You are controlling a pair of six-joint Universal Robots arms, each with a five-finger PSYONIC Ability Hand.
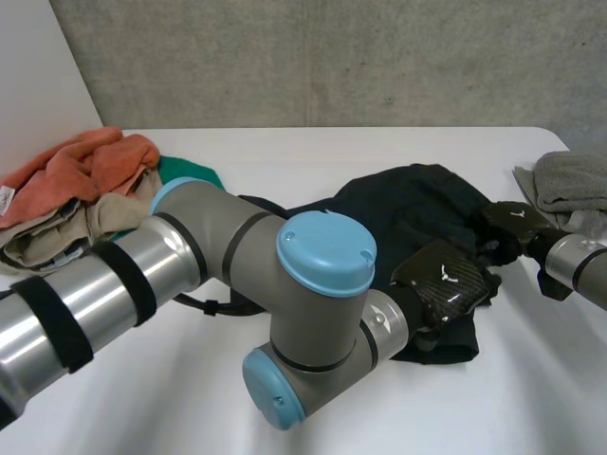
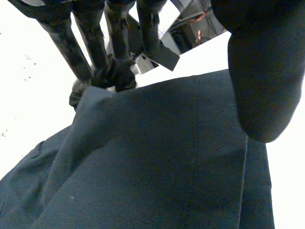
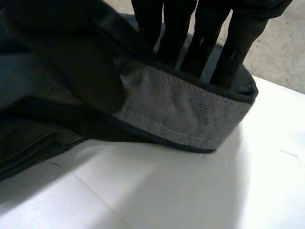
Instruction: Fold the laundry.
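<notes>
- The dark garment [image 1: 408, 204] lies crumpled on the white table [image 1: 474, 417], a little toward 3 o'clock from the middle, with both hands on it.
- The right hand [image 1: 507, 226] is at the garment's 3 o'clock edge and grips it. Its thumb [image 3: 76, 62] presses a stitched hem [image 3: 190, 112] against the fingers [image 3: 200, 38] behind, and the hem bulges up off the table in a loop.
- The left hand [image 1: 448, 278] lies over the 5 o'clock edge with straight fingers [image 2: 81, 43], the thumb [image 2: 264, 71] held apart from them and the cloth flat under the palm. It looks open, resting rather than gripping.
- As I judge it, only one hand has a real hold. A pull from the right could drag the whole bundle sideways instead of spreading it, unless the left hand pins it down.
- The pinch takes a thick rolled hem, and if it has gathered more than one layer the fold would come out lopsided.
- The garment is bunched with no flat outline, so folding it now would trap creases.
- A pile of clothes [image 1: 85, 180], orange, beige and green, sits at 9 o'clock, close to the garment.
- A grey cloth [image 1: 569, 180] lies at 2 o'clock, near the right hand, and a wide swing there could snag it.
- The left arm [image 1: 313, 313] crosses the garment's 7 o'clock side, hiding part of it and crowding the space toward 6 o'clock.
</notes>
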